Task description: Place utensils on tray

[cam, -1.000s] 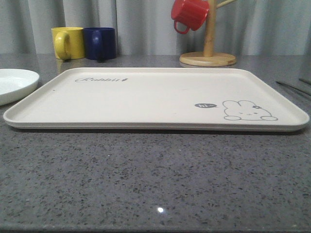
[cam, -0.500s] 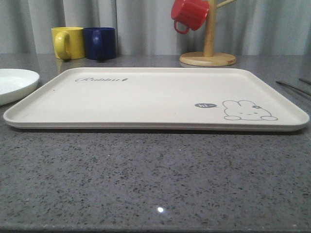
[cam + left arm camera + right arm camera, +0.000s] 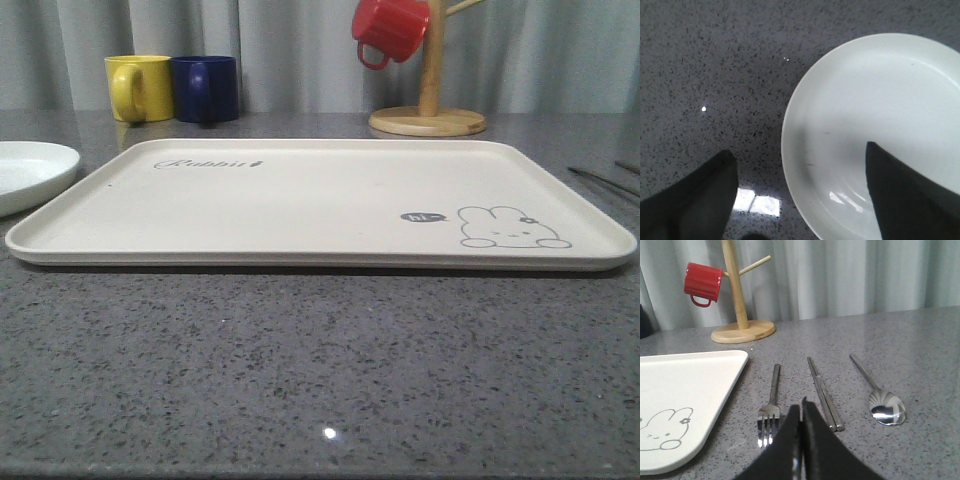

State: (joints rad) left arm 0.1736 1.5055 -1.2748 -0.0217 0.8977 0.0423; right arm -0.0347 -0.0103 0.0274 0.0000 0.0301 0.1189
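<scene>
While front-on the tray [image 3: 300, 200], plate, mugs, stand and utensil ends: left gripper [image 3: 800, 195] wide over plate [image 3: 880, 125], right gripper [image 3: 801, 440] closed by fork [image 3: 771, 407].

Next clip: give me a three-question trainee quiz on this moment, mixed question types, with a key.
1. True or false: the fork, chopsticks and spoon already lie on the tray.
2. Which mug hangs on the wooden stand? A yellow mug B blue mug C red mug
3. Fill in: the left gripper has its jaws spread across the rim of the white ____.

Key: 1 false, they lie on the counter beside the tray; 2 C; 3 plate. The right gripper has its jaws together near the fork and chopsticks.
</scene>
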